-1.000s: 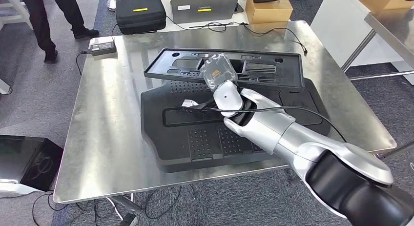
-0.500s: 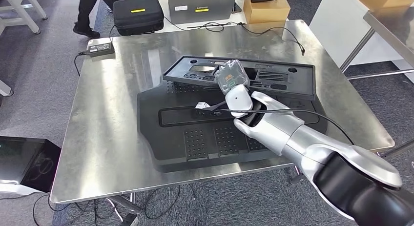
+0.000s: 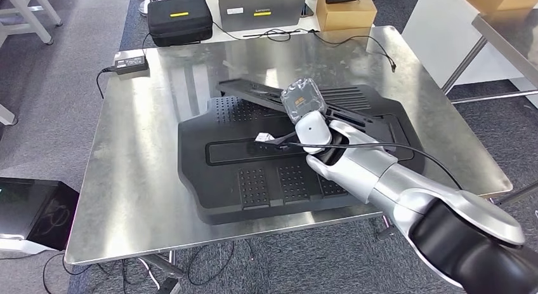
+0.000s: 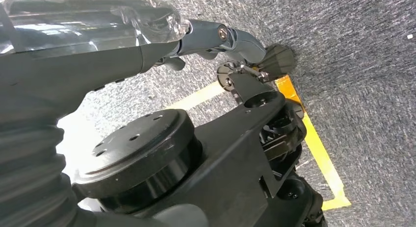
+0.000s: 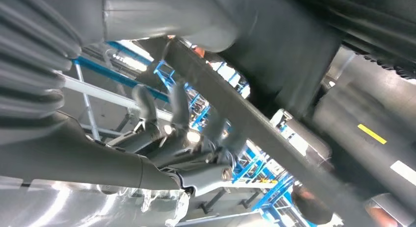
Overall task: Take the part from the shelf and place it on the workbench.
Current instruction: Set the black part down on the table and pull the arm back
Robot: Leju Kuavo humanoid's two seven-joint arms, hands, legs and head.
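In the centre of your head view, the right hand (image 3: 303,103) grips the long black part (image 3: 254,93), tilted above the large black panel (image 3: 254,173) on the steel workbench (image 3: 139,167). The left hand (image 4: 235,45) hangs over the floor with fingers curled on nothing.

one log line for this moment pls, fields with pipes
right hand over workbench | holds edge of flat black part, tilted up | large black panel flat beneath | left hand hangs over floor | part not released

Part (image 3: 355,102) atop big tray (image 3: 254,173), on workbench (image 3: 139,180).
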